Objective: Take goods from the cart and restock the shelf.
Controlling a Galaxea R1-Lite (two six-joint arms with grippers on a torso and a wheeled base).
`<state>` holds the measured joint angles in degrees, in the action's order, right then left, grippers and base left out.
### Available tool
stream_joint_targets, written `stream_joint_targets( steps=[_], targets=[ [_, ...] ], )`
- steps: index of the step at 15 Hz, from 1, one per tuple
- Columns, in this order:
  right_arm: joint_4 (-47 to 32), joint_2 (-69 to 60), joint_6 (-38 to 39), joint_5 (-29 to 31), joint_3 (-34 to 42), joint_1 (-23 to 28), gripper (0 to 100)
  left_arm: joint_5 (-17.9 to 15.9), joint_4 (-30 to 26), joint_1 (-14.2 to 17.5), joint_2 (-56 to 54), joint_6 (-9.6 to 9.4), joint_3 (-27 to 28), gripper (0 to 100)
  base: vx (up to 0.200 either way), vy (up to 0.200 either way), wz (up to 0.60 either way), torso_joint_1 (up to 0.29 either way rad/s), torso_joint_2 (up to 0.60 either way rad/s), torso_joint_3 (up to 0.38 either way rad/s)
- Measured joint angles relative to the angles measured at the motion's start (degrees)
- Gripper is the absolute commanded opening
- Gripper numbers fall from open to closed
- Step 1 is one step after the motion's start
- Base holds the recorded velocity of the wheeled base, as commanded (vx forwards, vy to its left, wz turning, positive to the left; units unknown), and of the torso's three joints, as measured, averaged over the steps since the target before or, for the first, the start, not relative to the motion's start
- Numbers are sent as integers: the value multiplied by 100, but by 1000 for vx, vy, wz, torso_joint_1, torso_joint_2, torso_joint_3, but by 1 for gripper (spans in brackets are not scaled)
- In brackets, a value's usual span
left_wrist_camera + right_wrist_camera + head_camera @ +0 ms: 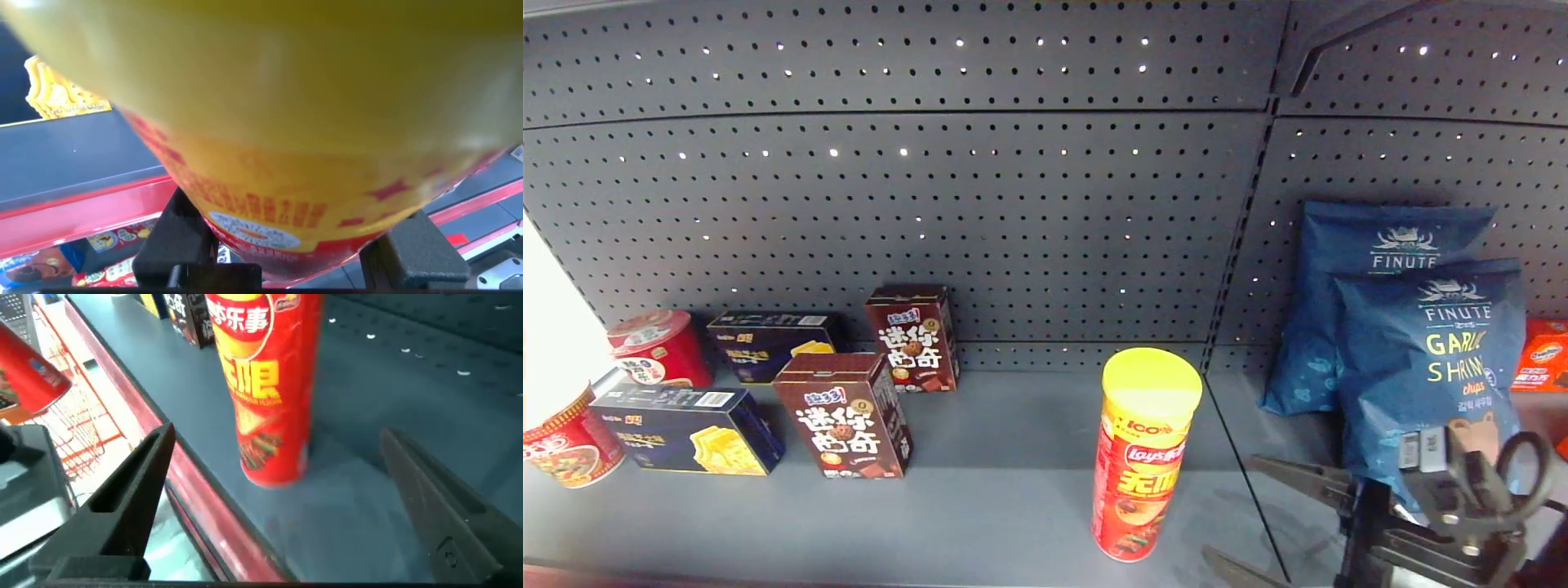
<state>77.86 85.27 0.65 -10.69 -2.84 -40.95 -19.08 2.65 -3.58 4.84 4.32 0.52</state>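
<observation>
Hanging low at the front edge of the shelf point(1013, 498), the right pincer point(1230, 506) lies roughly level, its two black tapering fingers spread wide with nothing between them. The chip can point(1145, 457) stands upright on the shelf just ahead of the fingertips and apart from them; it is a tall, glossy red tube with a flat yellow lid.

The left pincer point(301, 245) is clenched on a second can point(286, 106), one blocky black finger against each side of its rounded yellow and red wall.

Behind the right pincer's wrist and to its right, two crinkly dark blue snack bags point(1421, 359) lean on the perforated grey back wall point(1013, 229), one in front of the other, with an orange box point(1543, 355) further right. On the far side of the chip can from the right pincer sit two upright brown boxes point(849, 412), two dark blue boxes point(686, 429) lying flat and two red cups point(658, 347), all in paired rows. The shelf is smooth grey sheet with a red front edge
</observation>
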Motion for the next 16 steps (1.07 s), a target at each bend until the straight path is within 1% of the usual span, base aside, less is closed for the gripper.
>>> stream_joint_targets(
  steps=[1,2,3,4,5,6,7,8,9,10,13,15,16],
  targets=[
    [-625,-507,-29,2,6,52,100,-7,0,-2,0,0,0,0,0,0,0,0,0,0],
    [-1565,-1097,-51,18,-101,101,100,-11,-2,-2,0,-41,10,0,0,0,0,0,0,0],
    [-2849,-1659,-69,104,-311,156,100,-29,4,-2,0,-115,60,0,0,0,0,0,0,0],
    [-4300,-2216,-89,306,-586,219,100,-82,-29,-2,0,-183,173,0,0,0,0,0,0,0],
    [-5592,-2809,-124,700,-914,280,100,-235,-90,-16,20,-222,429,0,0,0,0,0,0,0],
    [-6552,-3338,-166,1080,-1157,319,100,-500,-189,-27,83,-244,696,0,0,0,0,0,0,0],
    [-7091,-3825,-208,1457,-1345,352,100,-911,-269,-32,224,-255,980,0,0,0,0,0,0,0],
    [-7447,-4272,-241,1810,-1476,394,100,-1300,-297,-35,439,-260,1251,0,0,0,0,0,0,0],
    [-7617,-4595,-267,2030,-1559,488,100,-1548,-316,-40,714,-266,1496,0,0,0,0,0,0,0],
    [-7619,-4771,-274,2061,-1612,575,100,-1666,-319,-40,996,-268,1701,0,0,0,0,0,0,0],
    [-7608,-4994,-261,2089,-1659,686,100,-1851,-93,-57,2264,-345,2315,0,0,0,0,0,0,0],
    [-7603,-5044,-256,2098,-1625,702,100,-1908,268,-123,3259,-436,2687,0,0,0,0,0,0,0],
    [-7614,-5055,-256,2098,-1574,707,100,-1907,534,-189,3727,-524,2828,0,0,0,0,0,0,0]
  ],
)
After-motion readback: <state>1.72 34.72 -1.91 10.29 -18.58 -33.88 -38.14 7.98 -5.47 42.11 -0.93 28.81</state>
